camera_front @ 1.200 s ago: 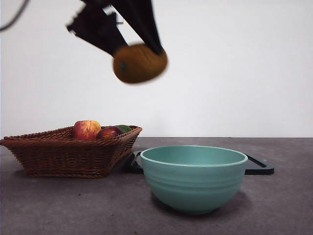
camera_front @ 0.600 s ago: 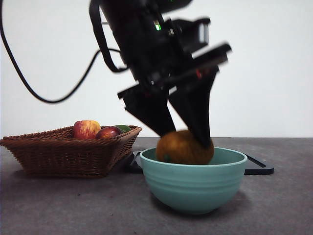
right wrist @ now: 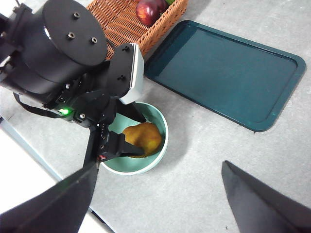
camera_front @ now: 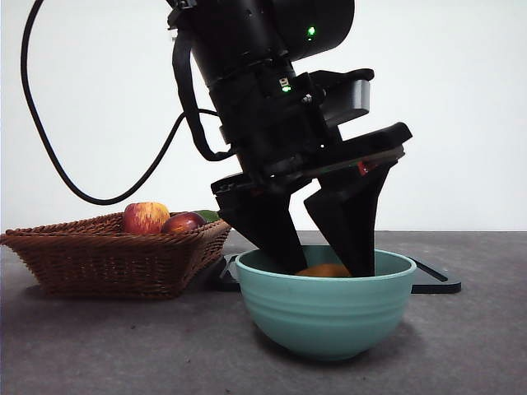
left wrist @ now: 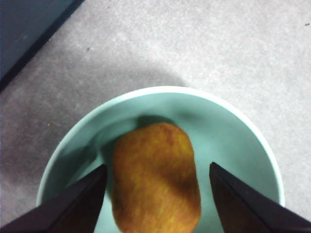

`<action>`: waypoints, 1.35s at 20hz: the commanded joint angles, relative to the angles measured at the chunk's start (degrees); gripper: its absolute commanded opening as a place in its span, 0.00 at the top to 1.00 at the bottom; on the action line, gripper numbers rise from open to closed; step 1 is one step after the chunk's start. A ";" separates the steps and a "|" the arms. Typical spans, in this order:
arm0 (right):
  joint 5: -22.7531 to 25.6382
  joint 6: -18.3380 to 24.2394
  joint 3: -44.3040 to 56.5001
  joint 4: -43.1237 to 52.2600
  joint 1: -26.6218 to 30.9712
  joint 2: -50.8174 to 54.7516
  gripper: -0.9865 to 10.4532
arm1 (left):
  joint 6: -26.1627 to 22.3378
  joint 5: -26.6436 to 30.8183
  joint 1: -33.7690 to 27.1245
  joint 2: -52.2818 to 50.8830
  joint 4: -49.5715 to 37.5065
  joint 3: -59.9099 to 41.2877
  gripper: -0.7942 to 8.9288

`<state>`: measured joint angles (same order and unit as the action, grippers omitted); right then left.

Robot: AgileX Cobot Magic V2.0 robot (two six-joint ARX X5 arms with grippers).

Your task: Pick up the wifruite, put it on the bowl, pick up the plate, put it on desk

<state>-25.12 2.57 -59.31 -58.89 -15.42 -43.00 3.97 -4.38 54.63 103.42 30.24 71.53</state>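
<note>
Step 1 near done: wifruite point(left wrist: 155, 177) lies inside the bowl point(camera_front: 325, 309), resting low, only its top peeks over the rim in front view. Left gripper point(left wrist: 155, 204) is down in the bowl w/ jaws spread wide either side of the fruit, gap visible on both sides, so not gripping it; looks like release. Right gripper point(right wrist: 158, 199) waits high above the desk point(right wrist: 204, 194), jaws wide, holding nothing.

Teal plate/tray point(right wrist: 223, 73) lies flat on the desk, far side of the bowl, just beside the wicker basket point(camera_front: 107, 255) at left w/ apple point(camera_front: 146, 217) + dark red fruit point(camera_front: 184, 222).

Next, judged: left arm must lift straight up clear of the bowl rim w/o nudging fruit. Then the plate step; it's flat and thin, so it needs an edge grip at the rim.
</note>
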 commanded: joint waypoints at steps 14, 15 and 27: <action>0.07 -0.42 -1.14 0.50 -0.31 -0.37 0.55 | 3.13 0.13 -4.00 -21.27 0.20 1.29 0.56; 0.07 -0.42 -1.14 0.50 -0.31 -0.37 0.55 | 3.17 0.13 -5.46 -23.56 0.22 1.29 0.56; 0.07 -0.42 -1.14 0.50 -0.31 -0.37 0.55 | 1.84 -5.42 -26.05 -44.11 10.95 -2.27 0.56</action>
<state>-25.12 2.59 -59.31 -58.89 -15.42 -43.00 6.79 -9.26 28.32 58.81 41.10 69.12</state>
